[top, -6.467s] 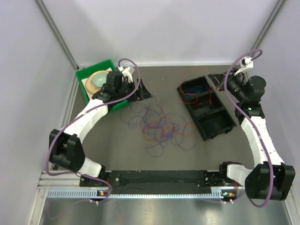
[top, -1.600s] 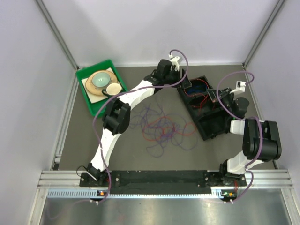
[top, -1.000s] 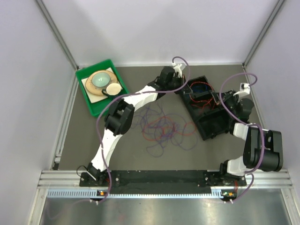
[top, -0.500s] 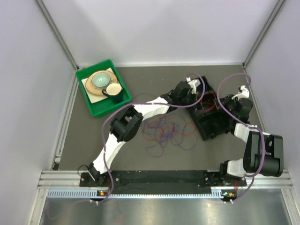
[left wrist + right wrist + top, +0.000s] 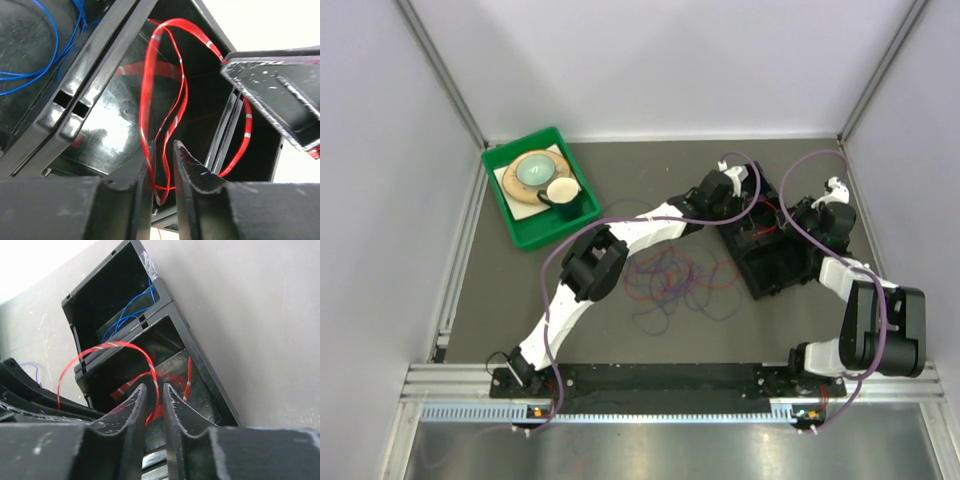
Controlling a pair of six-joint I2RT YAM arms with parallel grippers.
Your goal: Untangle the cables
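A loose tangle of red, blue and purple cables (image 5: 670,275) lies on the grey table in the top view. Behind it to the right stands a black divided tray (image 5: 782,268). Blue cables (image 5: 40,75) fill its far compartment. A red cable (image 5: 150,100) loops in the middle compartment. My left gripper (image 5: 162,150) hangs over that compartment, jaws slightly open, the red cable running loosely through the gap. My right gripper (image 5: 154,387) faces it from the tray's right side, also slightly open, with the red cable (image 5: 115,346) passing between its fingers.
A green bin (image 5: 520,235) with a round dish and a cup sits at the back left. The tray's dividers (image 5: 100,65) stand close beside my left fingers. Grey walls close in the table on three sides.
My left arm has swung right from beside the green bin to the tray's middle compartment. Both grippers, shut a moment ago, have parted their jaws a little around the red cable.
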